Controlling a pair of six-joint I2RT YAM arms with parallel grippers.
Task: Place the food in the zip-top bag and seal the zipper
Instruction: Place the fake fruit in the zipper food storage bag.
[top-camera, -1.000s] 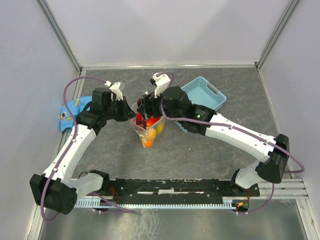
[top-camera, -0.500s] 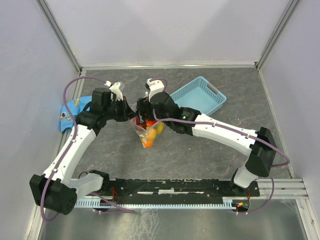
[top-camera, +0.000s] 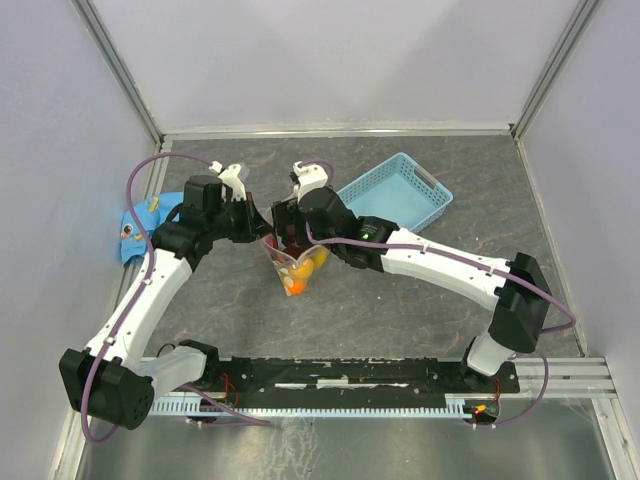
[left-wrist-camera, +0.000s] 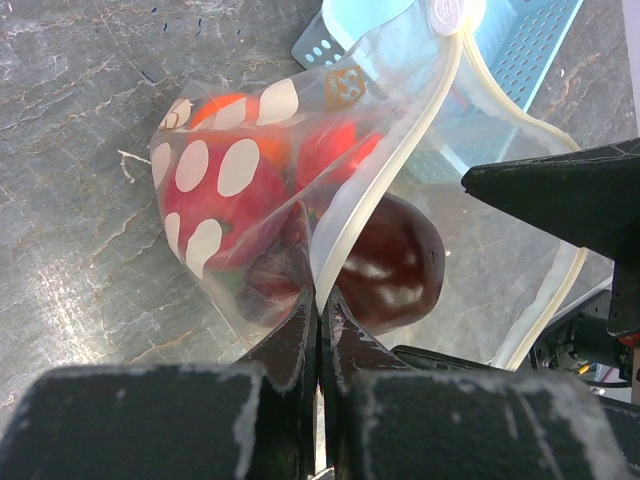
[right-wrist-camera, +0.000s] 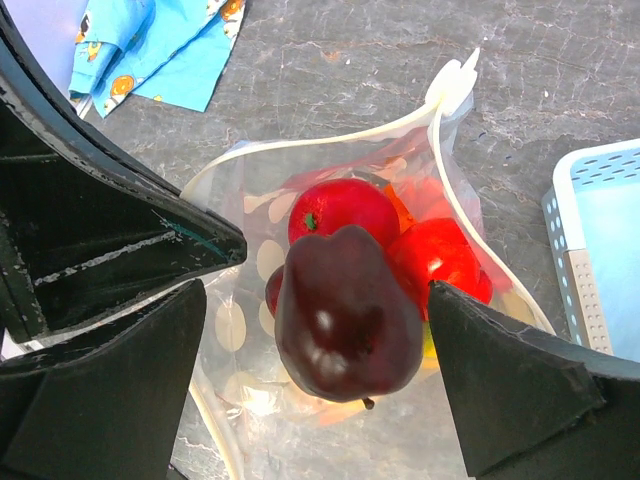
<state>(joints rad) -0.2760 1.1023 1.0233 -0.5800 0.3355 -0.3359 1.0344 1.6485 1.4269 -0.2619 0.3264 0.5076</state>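
Zip-top bag (top-camera: 293, 272) is mid-table with its mouth open, and red and orange food (right-wrist-camera: 342, 212) is inside. Left gripper (left-wrist-camera: 320, 300) is pinched tight on the zipper (left-wrist-camera: 385, 165) edge. Right gripper (right-wrist-camera: 318, 295) is spread wide just over the mouth, with a dark maroon fruit (right-wrist-camera: 345, 320) between its fingers, sitting in the opening. Further back there's a blue basket (top-camera: 395, 190) on the right and a blue cloth (top-camera: 135, 225) on the left.

Nothing readable in any view; the zip-top bag (left-wrist-camera: 232, 190) carries only white dots and a small orange emblem (left-wrist-camera: 343, 87), too blurred to make out; the blue cloth (right-wrist-camera: 165, 50) shows cartoon prints only.
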